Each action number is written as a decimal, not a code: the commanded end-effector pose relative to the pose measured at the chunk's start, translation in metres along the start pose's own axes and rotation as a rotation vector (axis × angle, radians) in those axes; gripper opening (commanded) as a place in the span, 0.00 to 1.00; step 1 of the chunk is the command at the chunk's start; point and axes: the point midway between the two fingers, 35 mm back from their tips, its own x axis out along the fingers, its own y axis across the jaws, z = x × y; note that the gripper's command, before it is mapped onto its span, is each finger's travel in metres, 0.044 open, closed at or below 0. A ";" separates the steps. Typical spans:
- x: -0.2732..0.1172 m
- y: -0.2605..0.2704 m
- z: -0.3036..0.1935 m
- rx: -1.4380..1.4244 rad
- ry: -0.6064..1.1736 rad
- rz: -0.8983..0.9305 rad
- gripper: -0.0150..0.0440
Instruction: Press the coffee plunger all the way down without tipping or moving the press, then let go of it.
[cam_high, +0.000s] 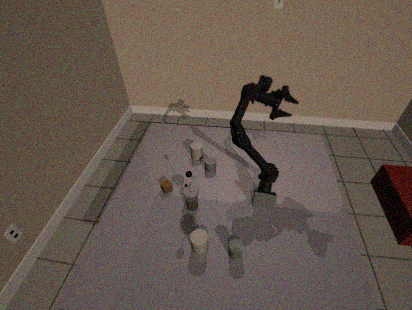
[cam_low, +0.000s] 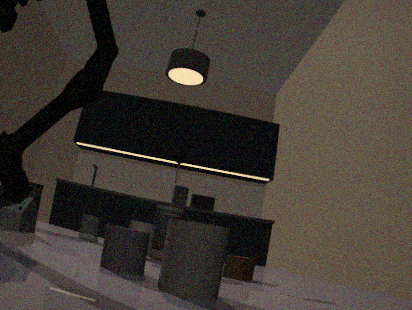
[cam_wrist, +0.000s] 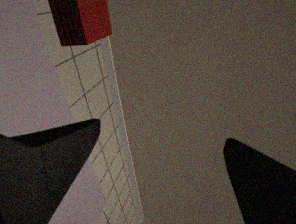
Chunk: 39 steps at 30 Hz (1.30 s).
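Top view, lower middle of the frame: a pale cup (cam_high: 199, 241) (cam_low: 141, 225) stands nearest; beyond it, left of centre, is the press (cam_high: 191, 199) (cam_low: 160, 231), upright, its plunger (cam_high: 188, 174) (cam_low: 177, 185) raised; farther, upper right, the hand (cam_high: 294, 108) (cam_wrist: 162, 135) is spread wide, holding nothing; best to approach high, close it, centre over the knob, then push slowly straight down; a sideways load could tip the press.
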 end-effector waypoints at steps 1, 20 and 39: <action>0.001 0.001 0.000 0.002 -0.005 0.008 0.98; 0.065 0.083 0.088 -0.156 -0.281 0.497 1.00; -0.032 0.261 0.150 -0.406 -0.602 1.082 1.00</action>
